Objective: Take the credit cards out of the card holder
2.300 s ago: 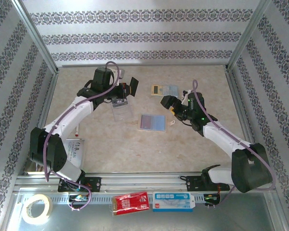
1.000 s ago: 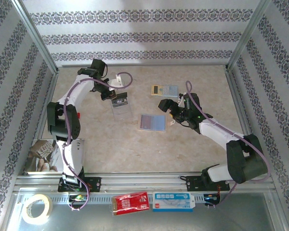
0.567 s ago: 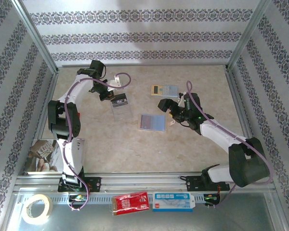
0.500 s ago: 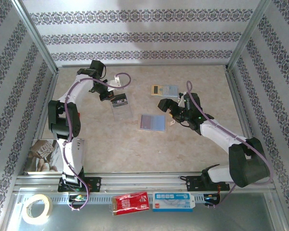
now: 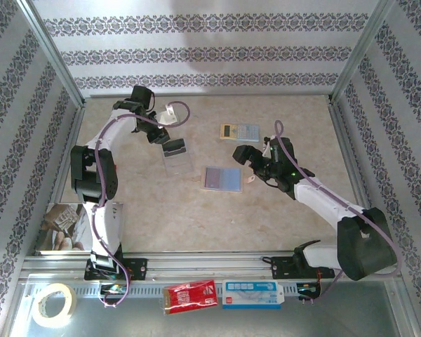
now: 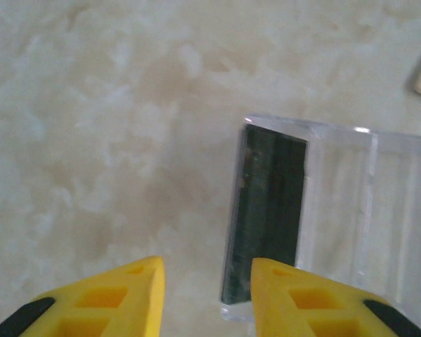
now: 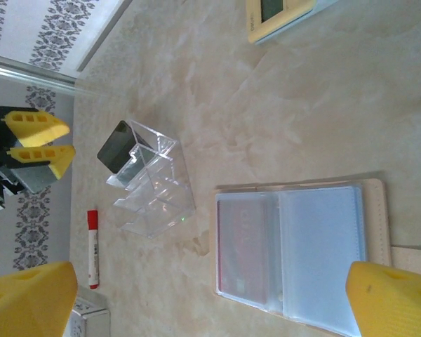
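Finding: extraction is part done. One dark card (image 6: 270, 210) stands on edge in the end slot of a clear stand (image 6: 379, 203) at the far left of the table (image 5: 196, 225). My left claw (image 6: 207, 288) hangs just beside that slot, its fingers moderately apart with nothing between them. The card holder (image 7: 316, 239) lies opened flat near the table's middle, pale pockets up, strap tab to its right. Behind its left pocket I make out a reddish card (image 7: 242, 246); whether the right pocket holds anything I cannot tell. My right claw (image 5: 242, 153) hovers over the holder's far right edge, spread wide and carrying nothing. Judgement: the step in hand is the second withdrawal. It calls for bringing the right claw down to the mouth of the left pocket, narrowing onto the card's exposed edge and sliding it out level. The holder looks light and may drag along unless pinned. A yellow-and-blue unit with a small screen (image 5: 239, 131) lies beyond the holder, and a red marker (image 7: 92, 246) lies left of the stand; both are well apart from the work. Surface: pale marbled beige, smooth, flat. Enclosure: patterned striped walls (image 5: 196, 56) in a metal frame. The near shelf carries a tape roll (image 5: 54, 304), a red packet (image 5: 189, 295) and a blue-and-white box (image 5: 252, 293).
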You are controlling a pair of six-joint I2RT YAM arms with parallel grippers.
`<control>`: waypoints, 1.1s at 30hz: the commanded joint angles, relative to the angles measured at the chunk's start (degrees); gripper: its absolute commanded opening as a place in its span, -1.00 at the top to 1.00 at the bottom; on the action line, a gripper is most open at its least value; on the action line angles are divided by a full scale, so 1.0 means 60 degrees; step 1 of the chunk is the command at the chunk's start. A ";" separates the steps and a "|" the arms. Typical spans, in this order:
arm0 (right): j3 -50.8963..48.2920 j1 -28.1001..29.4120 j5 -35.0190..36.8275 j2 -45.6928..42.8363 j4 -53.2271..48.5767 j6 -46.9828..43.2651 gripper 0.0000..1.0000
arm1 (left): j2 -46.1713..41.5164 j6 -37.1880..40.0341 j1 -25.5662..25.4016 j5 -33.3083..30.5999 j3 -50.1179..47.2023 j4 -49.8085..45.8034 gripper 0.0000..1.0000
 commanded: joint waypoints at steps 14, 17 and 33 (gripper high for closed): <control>0.1860 0.1898 0.2407 0.1594 -0.2745 -0.2110 -0.90 | -0.3986 -0.8123 0.0081 -0.1231 -0.4610 0.6508 -0.44; 0.2516 0.2378 0.3092 0.2333 -0.3442 -0.2566 -0.86 | -0.4638 -0.9564 0.0081 -0.1525 -0.5436 0.6752 -0.45; 0.5337 0.3474 0.4274 0.5321 -0.5932 -0.3174 -0.76 | -0.5867 -1.1444 0.0125 -0.1690 -0.6991 0.4296 -0.65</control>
